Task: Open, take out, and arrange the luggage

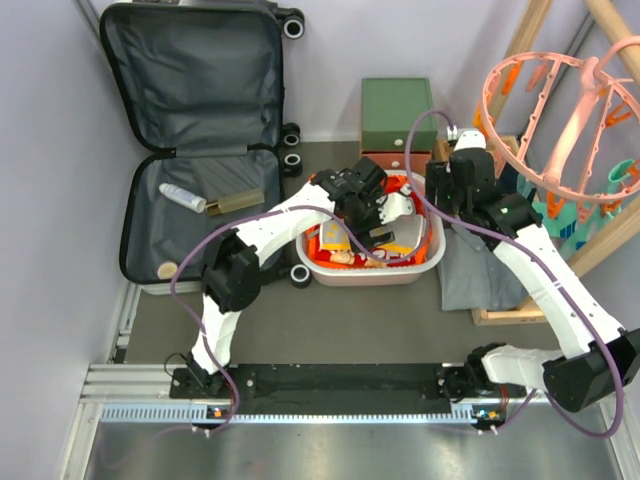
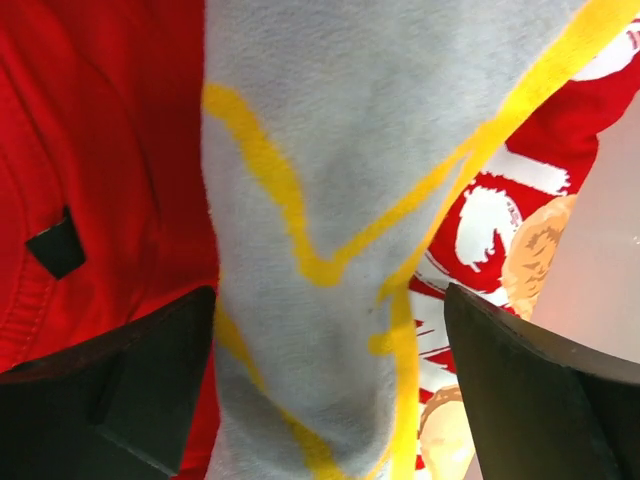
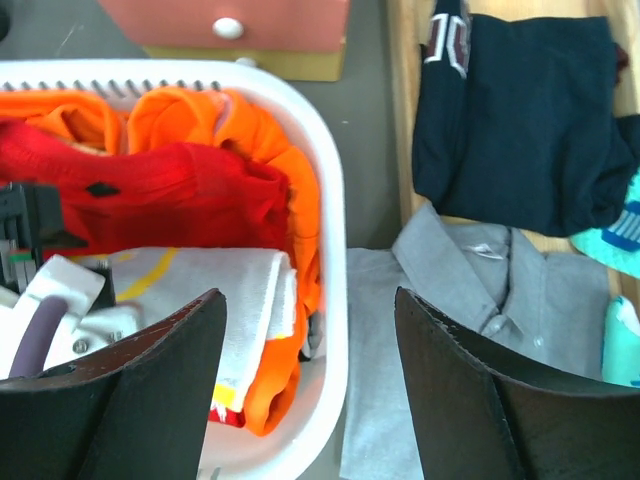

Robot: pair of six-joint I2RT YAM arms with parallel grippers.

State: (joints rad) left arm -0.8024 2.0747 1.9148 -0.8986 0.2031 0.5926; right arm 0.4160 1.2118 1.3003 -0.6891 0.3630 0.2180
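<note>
The luggage (image 1: 190,90) lies open at the back left, its dark grey lining showing. In its lower half lie a white tube (image 1: 182,197), an olive bottle (image 1: 235,203) and a round tan disc (image 1: 167,270). My left gripper (image 1: 385,225) hangs over the white laundry basket (image 1: 430,262). Its jaws (image 2: 330,300) stand wide open on either side of a pale towel with yellow lines (image 2: 340,150), which rests on a red garment (image 2: 100,150). My right gripper (image 3: 310,300) is open above the basket's right rim (image 3: 330,250), nothing between its fingers.
A green-and-orange drawer box (image 1: 398,125) stands behind the basket. Right of the basket lies a grey shirt (image 3: 470,290), with a navy garment (image 3: 520,110) on a wooden frame. A pink round peg hanger (image 1: 570,110) hangs at the back right.
</note>
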